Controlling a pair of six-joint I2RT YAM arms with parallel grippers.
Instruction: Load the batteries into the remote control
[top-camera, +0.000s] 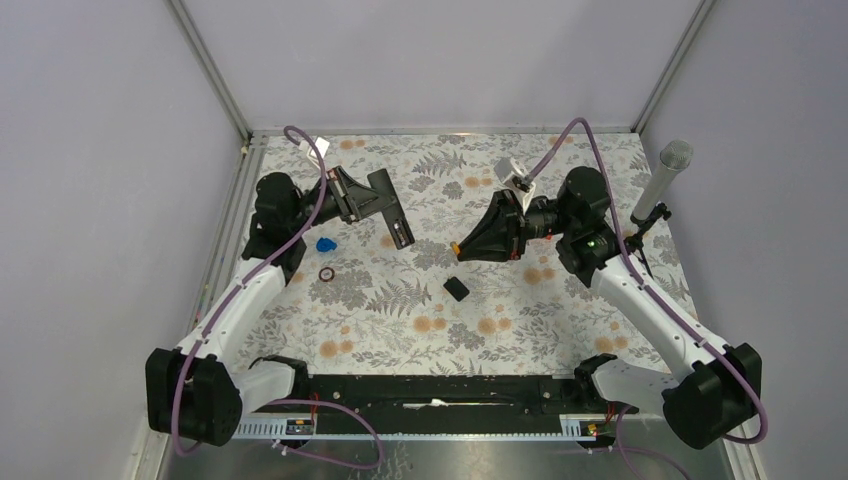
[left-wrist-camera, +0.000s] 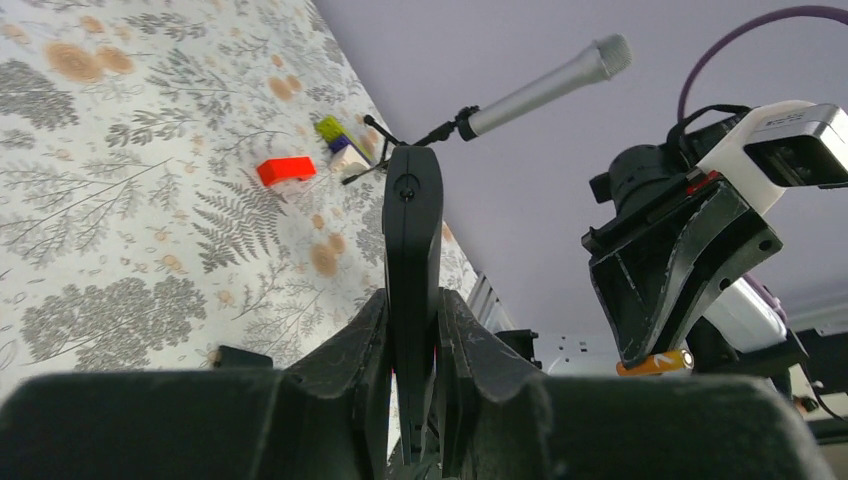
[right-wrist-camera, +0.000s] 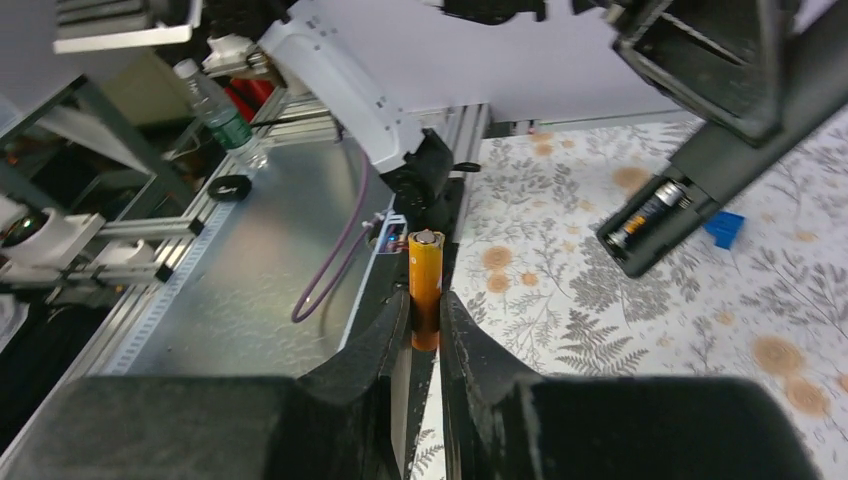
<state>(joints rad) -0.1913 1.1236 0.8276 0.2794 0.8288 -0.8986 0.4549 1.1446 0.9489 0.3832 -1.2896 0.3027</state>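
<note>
Top view: your left gripper (top-camera: 372, 203) was clamped on the slim matte-black bar-shaped remote control (top-camera: 398, 222), held in the air behind and left of the small flat black square cover (top-camera: 456, 289) on the floral table. Your right gripper (top-camera: 462, 247) pinched a small orange cylindrical battery (top-camera: 457, 248) just behind the cover, its tip facing the remote control, not touching it.

Left wrist view: the remote control (left-wrist-camera: 412, 230) sat squeezed between both fingers (left-wrist-camera: 350, 370), and the orange battery (left-wrist-camera: 655, 362) showed at the right gripper's tips.

Right wrist view: the orange battery (right-wrist-camera: 425, 285) stood upright between closed fingers (right-wrist-camera: 372, 345). The remote control's open compartment held one dark-and-silvery seated battery (right-wrist-camera: 648, 215).
</note>
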